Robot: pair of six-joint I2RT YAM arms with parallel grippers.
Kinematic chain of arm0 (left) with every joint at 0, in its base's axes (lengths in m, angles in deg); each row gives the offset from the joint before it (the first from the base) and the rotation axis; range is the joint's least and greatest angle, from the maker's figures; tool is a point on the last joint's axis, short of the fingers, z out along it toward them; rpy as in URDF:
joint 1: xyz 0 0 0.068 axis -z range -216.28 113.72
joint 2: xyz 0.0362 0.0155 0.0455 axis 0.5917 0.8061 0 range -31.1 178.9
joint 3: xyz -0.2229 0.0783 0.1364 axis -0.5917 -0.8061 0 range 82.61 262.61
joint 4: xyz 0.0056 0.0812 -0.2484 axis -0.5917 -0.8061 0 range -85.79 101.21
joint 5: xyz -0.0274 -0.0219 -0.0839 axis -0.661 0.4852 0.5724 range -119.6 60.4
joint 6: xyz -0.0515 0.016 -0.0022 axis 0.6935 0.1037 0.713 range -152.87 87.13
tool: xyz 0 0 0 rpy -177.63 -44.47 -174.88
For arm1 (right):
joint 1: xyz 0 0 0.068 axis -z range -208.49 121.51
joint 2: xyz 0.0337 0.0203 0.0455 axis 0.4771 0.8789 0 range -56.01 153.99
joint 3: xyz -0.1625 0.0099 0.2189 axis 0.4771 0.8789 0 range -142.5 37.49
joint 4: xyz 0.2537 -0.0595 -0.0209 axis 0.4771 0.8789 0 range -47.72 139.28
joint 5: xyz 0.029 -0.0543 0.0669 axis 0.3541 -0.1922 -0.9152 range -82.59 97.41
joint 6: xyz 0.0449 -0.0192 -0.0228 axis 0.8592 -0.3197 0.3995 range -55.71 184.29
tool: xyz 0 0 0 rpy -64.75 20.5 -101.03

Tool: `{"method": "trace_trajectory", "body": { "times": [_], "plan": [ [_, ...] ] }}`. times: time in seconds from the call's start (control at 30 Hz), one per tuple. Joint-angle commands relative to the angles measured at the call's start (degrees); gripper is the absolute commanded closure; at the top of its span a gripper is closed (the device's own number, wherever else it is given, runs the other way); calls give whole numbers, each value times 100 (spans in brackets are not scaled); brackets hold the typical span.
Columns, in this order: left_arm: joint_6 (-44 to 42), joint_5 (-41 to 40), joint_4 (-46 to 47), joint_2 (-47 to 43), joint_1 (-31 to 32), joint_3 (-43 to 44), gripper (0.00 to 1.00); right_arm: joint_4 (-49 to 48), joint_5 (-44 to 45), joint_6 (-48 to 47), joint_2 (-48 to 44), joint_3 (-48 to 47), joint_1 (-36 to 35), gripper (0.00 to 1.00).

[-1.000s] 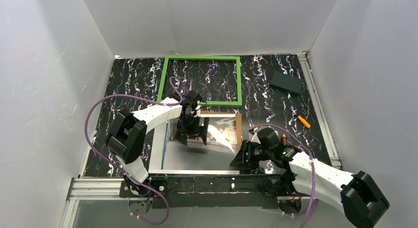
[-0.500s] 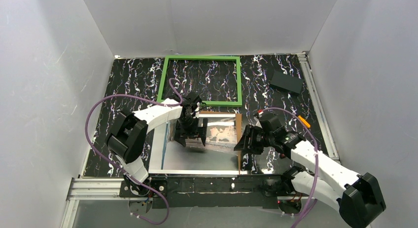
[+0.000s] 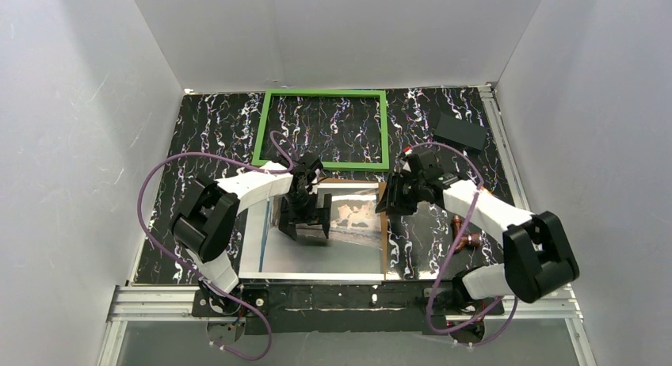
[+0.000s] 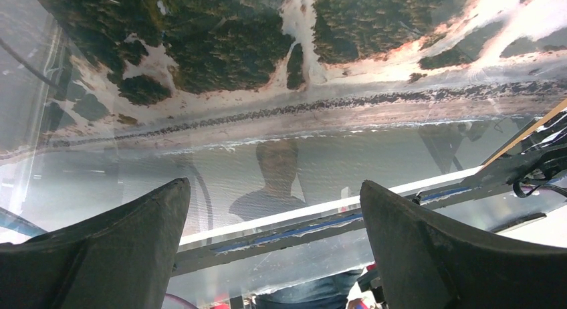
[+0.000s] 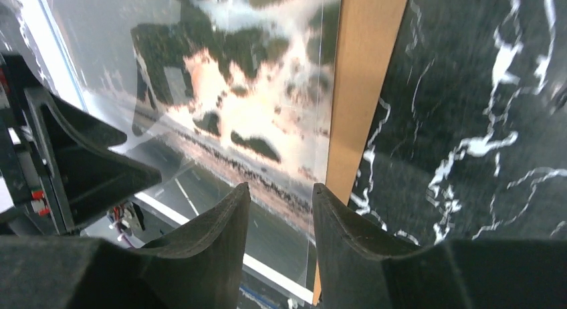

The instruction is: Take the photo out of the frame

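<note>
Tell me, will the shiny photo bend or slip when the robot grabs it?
Probably slippery: the photo looks glossy and mirrors the room. Likely thin and bendy: it lies flat on the brown board with almost no edge showing. Pinching its side, near the right gripper, seems easiest.

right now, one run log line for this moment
left gripper: open over photo | right gripper: open at photo's right edge | frame: empty, far side
</note>
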Motion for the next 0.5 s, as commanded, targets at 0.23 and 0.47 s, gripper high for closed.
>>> {"method": "trace_trajectory", "body": {
  "times": [0.23, 0.47],
  "plan": [
    [73, -111, -682, 64, -10, -132, 0, -917, -828, -622, 1507, -1021, 690, 61],
    [58, -111, -683, 62, -23, -133, 0, -1113, -1002, -719, 2061, -1186, 852, 64]
  ]
}}
